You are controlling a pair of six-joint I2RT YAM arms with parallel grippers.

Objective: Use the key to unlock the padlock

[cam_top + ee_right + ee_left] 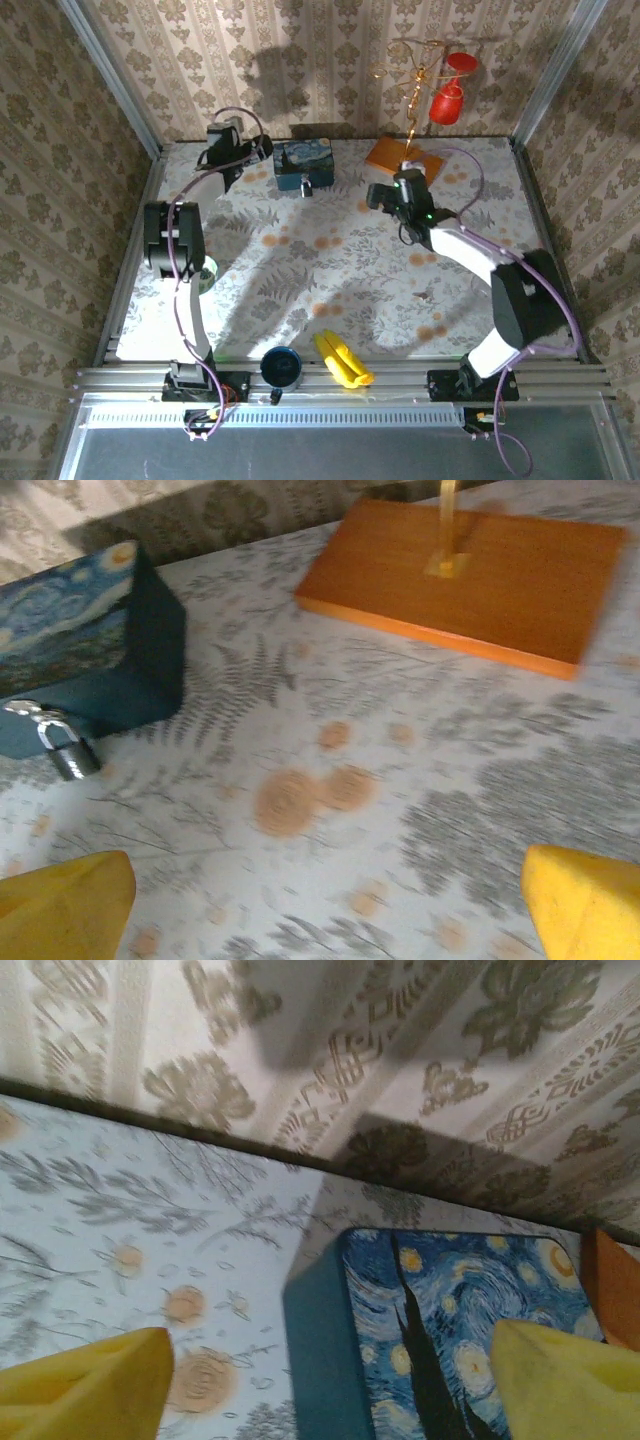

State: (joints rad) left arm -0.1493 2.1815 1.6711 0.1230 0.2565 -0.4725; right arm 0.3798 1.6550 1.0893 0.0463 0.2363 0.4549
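I am keeping my right hand [330, 892] wide open and empty over the flowered worktop [420, 780]. Farther on, the tiny silver metal padlock [70, 752] is hanging on the front of the blue painting-printed box [100, 650]. Beyond, my left hand [330, 1360] is hovering open and empty just left of the box. I am not seeing the key, so I think I should find it first.

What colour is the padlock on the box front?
Silver-grey metal with a shiny shackle; the padlock hangs on the blue box, clearest in the right wrist view.
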